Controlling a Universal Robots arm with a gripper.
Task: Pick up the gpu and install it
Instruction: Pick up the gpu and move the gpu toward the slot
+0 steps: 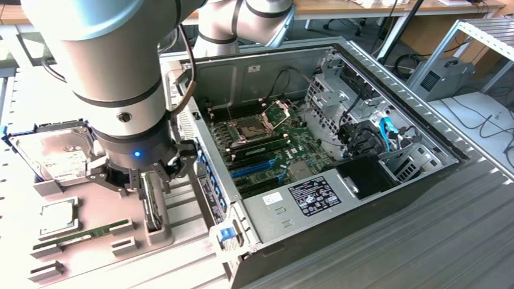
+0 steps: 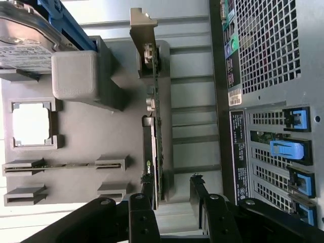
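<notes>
Both fingers (image 2: 146,202) spread, my gripper (image 1: 153,183) hangs over the gpu (image 1: 151,214), on edge in its grey holder (image 1: 158,233) at eight o'clock of the case (image 1: 265,211), exterior view; I'd centre on it before clamping.

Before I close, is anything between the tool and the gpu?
Nothing. In the wrist view the open tool flanks the gpu, standing on edge, with only bare gaps between.

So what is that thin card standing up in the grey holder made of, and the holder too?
The gpu: looks like a green circuit board seen edge-on, with a dull, silvery end bracket that is probably metal. The grey holder: probably matte plastic, going by its blocky shape and even, unshiny grey.
</notes>
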